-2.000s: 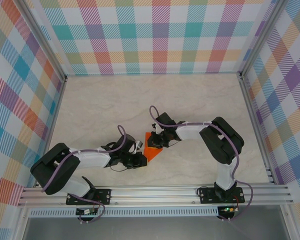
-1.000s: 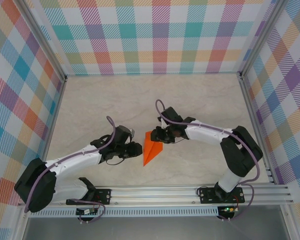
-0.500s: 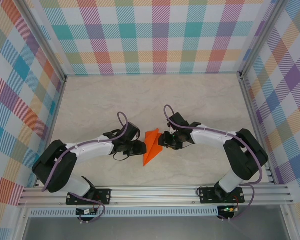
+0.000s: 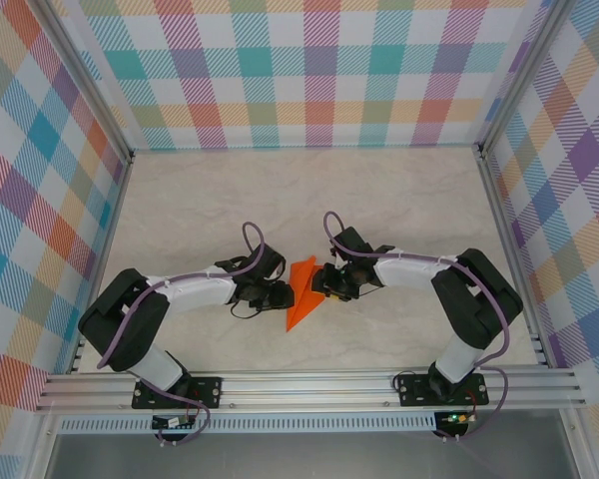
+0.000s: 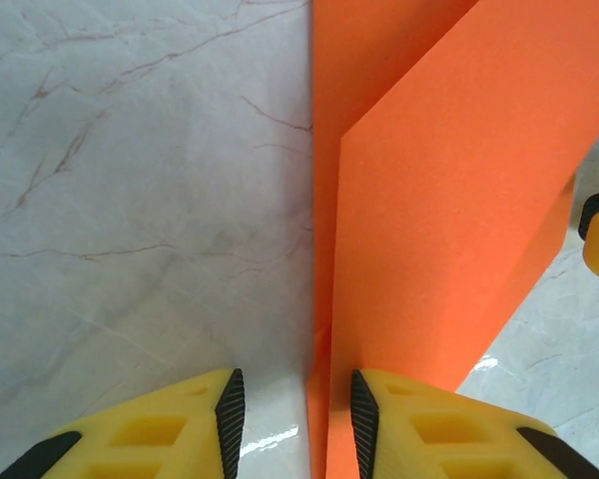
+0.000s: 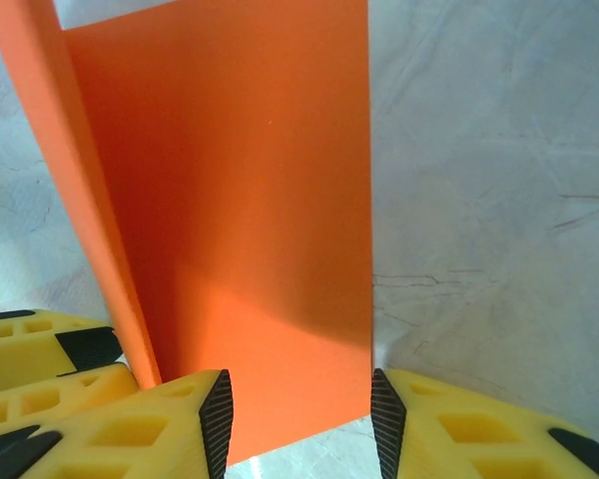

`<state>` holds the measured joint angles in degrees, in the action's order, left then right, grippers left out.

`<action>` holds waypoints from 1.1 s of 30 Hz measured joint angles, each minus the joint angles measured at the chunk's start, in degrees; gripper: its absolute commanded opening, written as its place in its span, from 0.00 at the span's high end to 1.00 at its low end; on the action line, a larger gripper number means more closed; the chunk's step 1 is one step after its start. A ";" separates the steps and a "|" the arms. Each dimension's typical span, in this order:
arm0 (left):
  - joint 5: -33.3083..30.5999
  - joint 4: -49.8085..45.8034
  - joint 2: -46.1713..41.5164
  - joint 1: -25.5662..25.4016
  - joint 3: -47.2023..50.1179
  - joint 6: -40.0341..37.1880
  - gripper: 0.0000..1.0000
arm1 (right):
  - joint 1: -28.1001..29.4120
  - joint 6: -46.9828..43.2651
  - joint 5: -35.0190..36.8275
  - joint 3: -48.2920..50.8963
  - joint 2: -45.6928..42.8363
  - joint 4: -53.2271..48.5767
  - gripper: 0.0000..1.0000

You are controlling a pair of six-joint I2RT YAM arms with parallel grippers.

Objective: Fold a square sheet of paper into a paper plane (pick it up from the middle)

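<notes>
The square sheet of paper [image 4: 302, 290] is bright orange and folded into a narrow, pointed shape on the marble table, its tip toward the near edge. My left gripper [image 4: 279, 293] sits low at its left side. In the left wrist view that gripper [image 5: 297, 419] is open, and a raised fold edge of the paper [image 5: 449, 220] runs between the pads, close to the right one. My right gripper [image 4: 323, 284] is at the paper's right side. It is open [image 6: 298, 424], and a flat orange flap [image 6: 240, 220] spans the gap between its pads.
Plaid walls and aluminium rails [image 4: 309, 382] enclose the marble table [image 4: 230, 200]. Both arms reach in from the near edge and meet at the middle. The left gripper's yellow fingers [image 6: 40, 349] lie just beyond the paper in the right wrist view.
Over the last second the left gripper moved right, up to the paper's edge. The right gripper shifted slightly along the other side. The paper stayed in place.
</notes>
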<state>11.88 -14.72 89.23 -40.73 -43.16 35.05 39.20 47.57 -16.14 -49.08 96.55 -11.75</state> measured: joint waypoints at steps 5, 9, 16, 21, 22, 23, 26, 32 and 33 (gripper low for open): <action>0.04 -0.28 0.50 0.07 -0.42 0.00 0.67 | -0.11 0.15 -0.44 0.02 0.61 0.35 0.57; 0.26 -0.76 0.98 0.17 -0.90 0.00 0.67 | -0.11 0.59 -0.48 0.00 0.66 0.42 0.57; 0.70 -1.05 1.42 0.22 -1.11 0.00 0.68 | -0.22 1.64 -1.31 0.31 0.76 1.44 0.56; 0.92 -1.33 1.70 0.35 -1.36 0.00 0.68 | -0.39 2.89 -1.97 0.46 0.81 2.25 0.54; 0.92 -1.31 1.70 0.35 -1.38 0.00 0.68 | -0.39 3.02 -2.03 0.46 0.81 2.29 0.54; 0.92 -1.33 1.73 0.35 -1.38 0.00 0.68 | -0.39 3.08 -2.10 0.46 0.81 2.36 0.54; 0.92 -1.40 1.75 0.35 -1.44 0.00 0.68 | -0.46 3.48 -2.73 0.57 0.94 3.45 0.54; 0.92 -1.70 1.84 0.35 -1.68 0.00 0.68 | -0.20 4.09 -3.43 0.66 1.22 6.29 0.53; 0.92 -1.70 1.84 0.35 -1.68 0.00 0.68 | -0.20 4.09 -3.34 0.66 1.22 6.25 0.53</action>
<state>12.80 -16.43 91.07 -40.38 -44.84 35.05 39.00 51.66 -19.49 -48.42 97.78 -5.50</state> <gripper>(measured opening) 0.318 0.471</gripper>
